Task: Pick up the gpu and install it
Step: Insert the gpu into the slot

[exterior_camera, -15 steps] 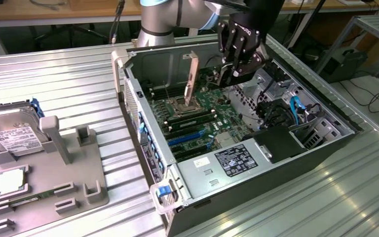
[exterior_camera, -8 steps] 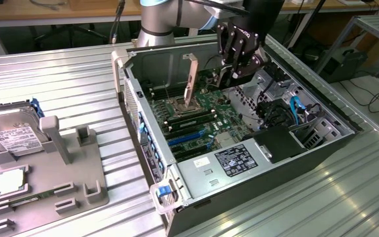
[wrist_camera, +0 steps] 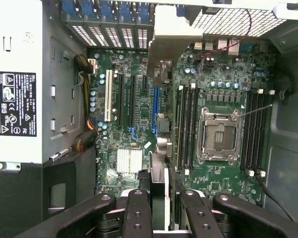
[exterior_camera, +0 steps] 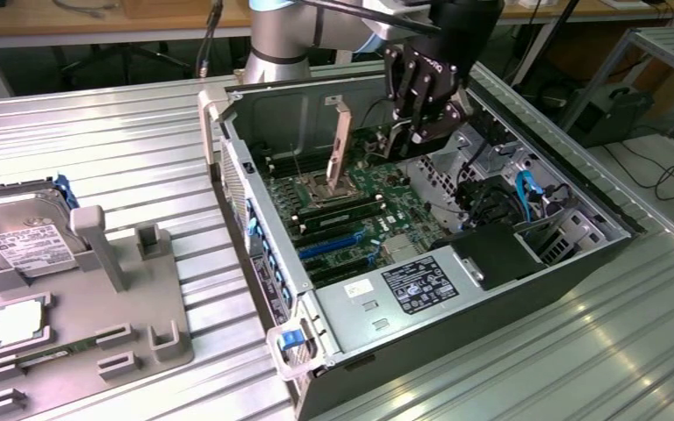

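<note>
Your gripper (exterior_camera: 421, 136) is clamped on the gpu (exterior_camera: 340, 145), holding it on edge above the motherboard (exterior_camera: 372, 206) inside the open computer case (exterior_camera: 525, 289), upper centre of the exterior view: pickup done, seating apparently not yet.

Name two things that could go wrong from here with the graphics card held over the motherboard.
1. The gripper grips the gpu at one end, so it may tilt and miss the blue slot, striking the memory slots beside it.
2. Its metal bracket could catch on the vented slot covers at the case wall.
</note>
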Controlling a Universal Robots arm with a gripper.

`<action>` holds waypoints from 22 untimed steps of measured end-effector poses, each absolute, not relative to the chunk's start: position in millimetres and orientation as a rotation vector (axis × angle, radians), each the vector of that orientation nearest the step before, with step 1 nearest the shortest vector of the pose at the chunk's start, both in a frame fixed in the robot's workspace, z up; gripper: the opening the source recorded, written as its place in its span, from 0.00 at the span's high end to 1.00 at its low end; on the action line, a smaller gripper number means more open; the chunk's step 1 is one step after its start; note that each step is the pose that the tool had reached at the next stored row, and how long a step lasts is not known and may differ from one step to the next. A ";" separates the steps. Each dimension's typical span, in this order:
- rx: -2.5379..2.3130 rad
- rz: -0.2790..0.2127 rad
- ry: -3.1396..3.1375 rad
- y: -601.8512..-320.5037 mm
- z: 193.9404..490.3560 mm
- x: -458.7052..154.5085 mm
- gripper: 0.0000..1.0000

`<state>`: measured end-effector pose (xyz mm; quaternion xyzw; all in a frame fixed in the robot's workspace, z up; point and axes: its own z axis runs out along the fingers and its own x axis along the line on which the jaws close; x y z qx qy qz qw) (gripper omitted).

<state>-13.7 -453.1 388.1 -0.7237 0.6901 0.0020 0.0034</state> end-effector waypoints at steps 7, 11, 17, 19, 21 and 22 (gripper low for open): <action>-2.222 0.007 2.212 -453.1 378.5 -14.2 0.73; -2.200 0.007 2.235 -453.0 375.2 -14.2 0.73; -2.199 0.008 2.235 -453.1 372.8 -14.3 0.73; -2.200 0.009 2.236 -453.1 371.9 -14.3 0.73; -2.204 0.019 2.240 -453.1 369.6 -14.3 0.73; -2.205 0.021 2.241 -453.1 369.0 -14.3 0.73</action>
